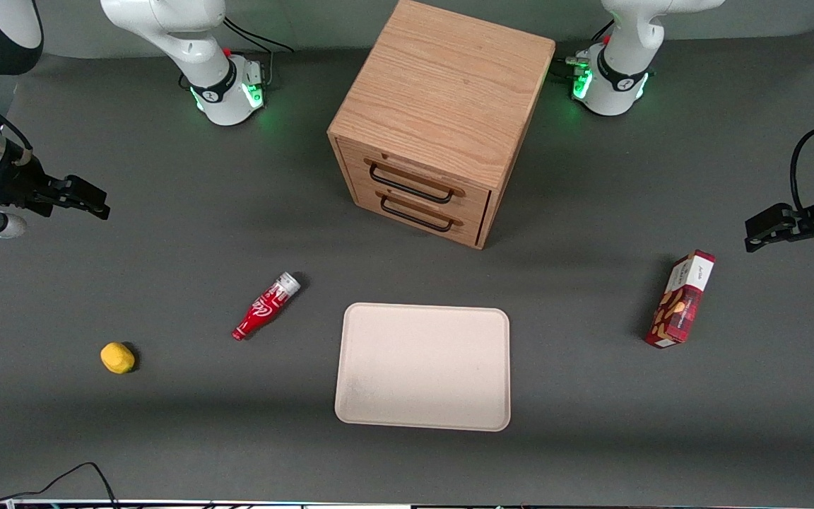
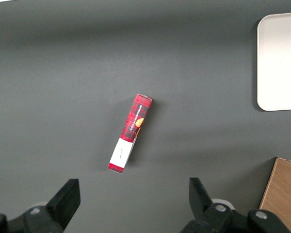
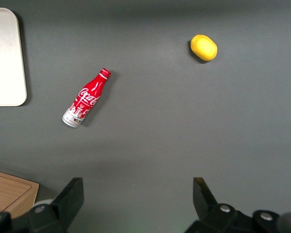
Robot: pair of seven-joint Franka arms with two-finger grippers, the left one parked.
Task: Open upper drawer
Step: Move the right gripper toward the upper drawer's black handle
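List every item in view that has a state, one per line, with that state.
Upper light oak drawer with black wire handle: shut, flush with the cabinet front.
Lower oak drawer: shut.
Red cola bottle: lying on its side, capped.
Red plaid snack box: closed, lying on the table.
Cream rectangular tray: flat, nothing on it.
Yellow lemon: resting on the table.
Right arm's gripper: open, above the table toward the working arm's end, holding nothing.

Red bottle (image 1: 266, 306) lying near tray (image 1: 422, 417); lemon (image 1: 117, 358); snack box (image 1: 680, 300).
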